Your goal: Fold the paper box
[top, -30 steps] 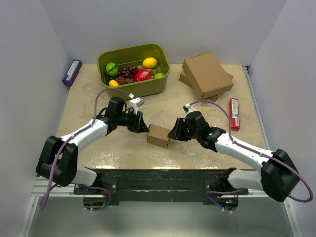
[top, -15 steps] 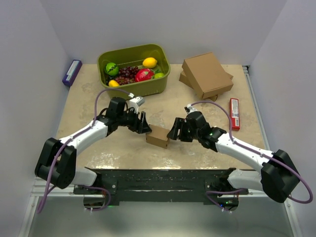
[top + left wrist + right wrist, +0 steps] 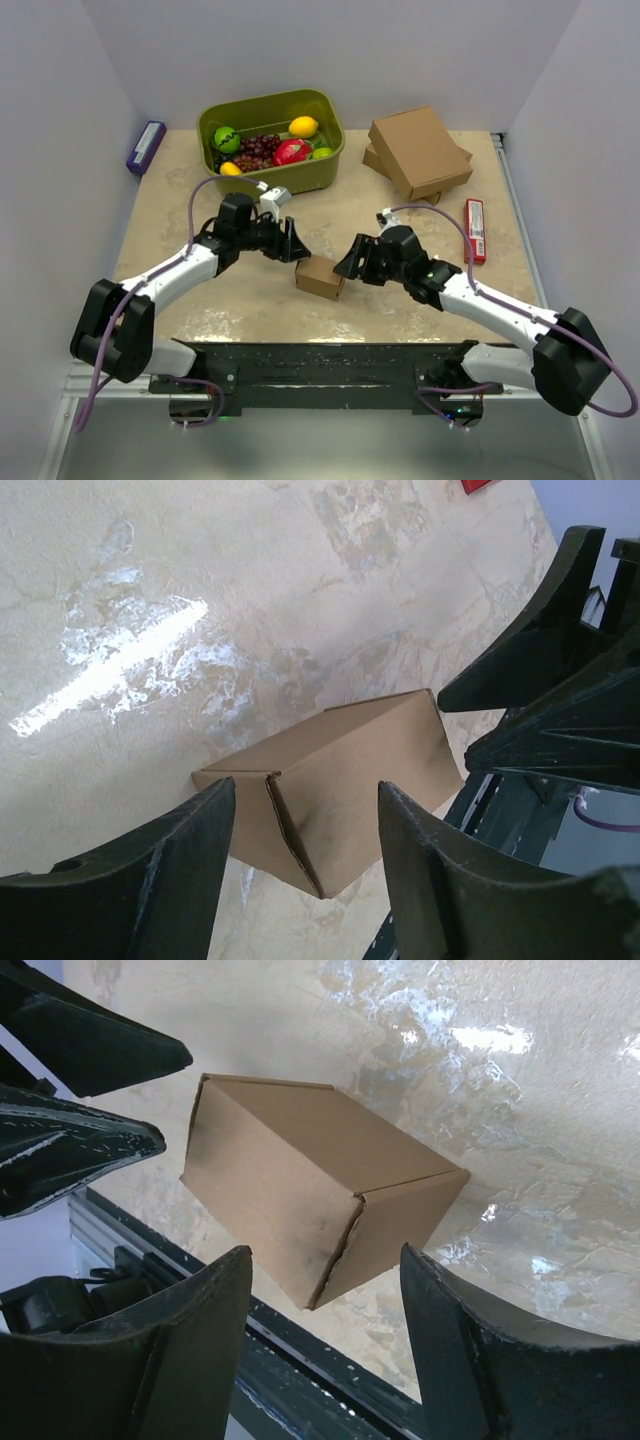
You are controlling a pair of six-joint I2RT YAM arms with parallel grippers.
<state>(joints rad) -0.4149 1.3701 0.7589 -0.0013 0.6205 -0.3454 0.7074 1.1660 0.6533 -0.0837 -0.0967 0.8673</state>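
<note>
A small folded brown paper box [image 3: 320, 276] sits closed on the beige table near the front middle. It shows in the left wrist view [image 3: 340, 780] and the right wrist view [image 3: 310, 1195]. My left gripper [image 3: 296, 246] is open and empty, just left of and behind the box, apart from it. My right gripper [image 3: 347, 262] is open and empty, just right of the box, apart from it. In each wrist view the box lies ahead between the spread fingers [image 3: 150, 890] [image 3: 490, 1360], untouched.
A green tub [image 3: 270, 140] of fruit stands at the back left. Stacked flat brown boxes [image 3: 418, 152] lie at the back right, a red packet [image 3: 475, 230] at the right, a purple packet [image 3: 146, 146] at the far left. The black front rail [image 3: 320, 365] runs close in front of the box.
Both grippers have drawn back from the box and lifted slightly, left toward the back, right to the right. The box stays on the table.
</note>
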